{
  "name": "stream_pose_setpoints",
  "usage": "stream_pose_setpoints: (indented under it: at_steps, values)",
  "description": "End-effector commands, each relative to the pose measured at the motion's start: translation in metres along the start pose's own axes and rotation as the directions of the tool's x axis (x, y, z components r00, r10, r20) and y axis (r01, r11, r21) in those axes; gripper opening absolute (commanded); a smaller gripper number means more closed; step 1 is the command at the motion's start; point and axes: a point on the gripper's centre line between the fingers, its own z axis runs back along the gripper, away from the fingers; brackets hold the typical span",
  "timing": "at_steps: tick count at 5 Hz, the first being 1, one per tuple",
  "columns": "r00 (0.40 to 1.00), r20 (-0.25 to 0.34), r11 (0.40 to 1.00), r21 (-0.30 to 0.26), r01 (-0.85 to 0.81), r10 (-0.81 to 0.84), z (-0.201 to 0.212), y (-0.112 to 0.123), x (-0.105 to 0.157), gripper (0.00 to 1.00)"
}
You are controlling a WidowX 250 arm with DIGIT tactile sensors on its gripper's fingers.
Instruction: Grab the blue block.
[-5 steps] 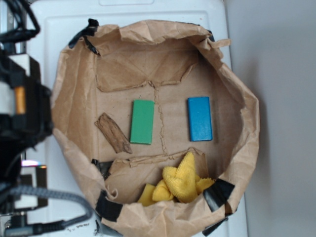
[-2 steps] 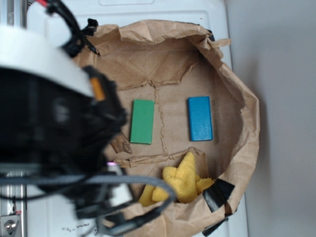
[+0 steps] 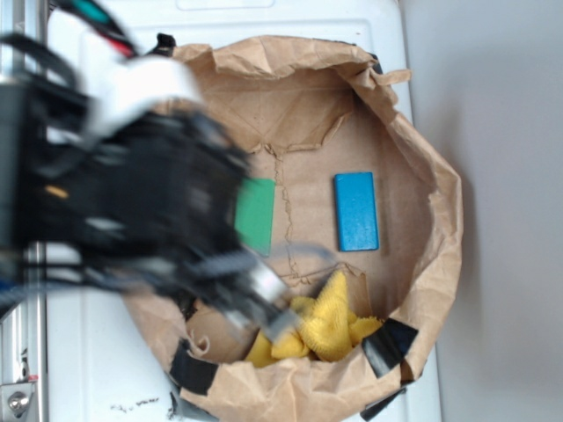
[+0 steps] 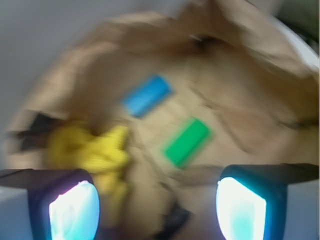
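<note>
White surface [image 3: 114,369] carrying one paper bag [image 3: 435,255]
The opened, crumpled brown bag is lying directly on it.

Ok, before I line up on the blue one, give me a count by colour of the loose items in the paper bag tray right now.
Blue: 1, the blue block
Green: 1, the green block, partly behind the arm
Yellow: 2, the yellow cloth and a yellow block partly under it
Total visible: at least 4. The arm covers the left part of the bag, so anything under it goes uncounted.

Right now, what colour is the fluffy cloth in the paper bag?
Yellow. The cloth shows best in the exterior view.
</note>
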Motion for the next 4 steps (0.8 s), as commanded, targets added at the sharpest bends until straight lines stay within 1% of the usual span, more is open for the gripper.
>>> stream_pose_setpoints:
  at_steps: [1, 2, 3, 4]
  values:
    - [0.999, 0.028, 0.999, -0.014, -0.034, 0.035, 0.007, 0.006, 0.010, 1.00]
    - [0.999, 0.028, 0.999, -0.014, -0.034, 0.035, 0.007, 0.006, 0.010, 1.00]
    - [0.993, 0.056, 0.993, 0.053, -0.107, 0.104, -0.031, -0.027, 0.033, 1.00]
    - [0.991, 0.058, 0.990, 0.075, -0.124, 0.119, -0.068, -0.059, 0.060, 1.00]
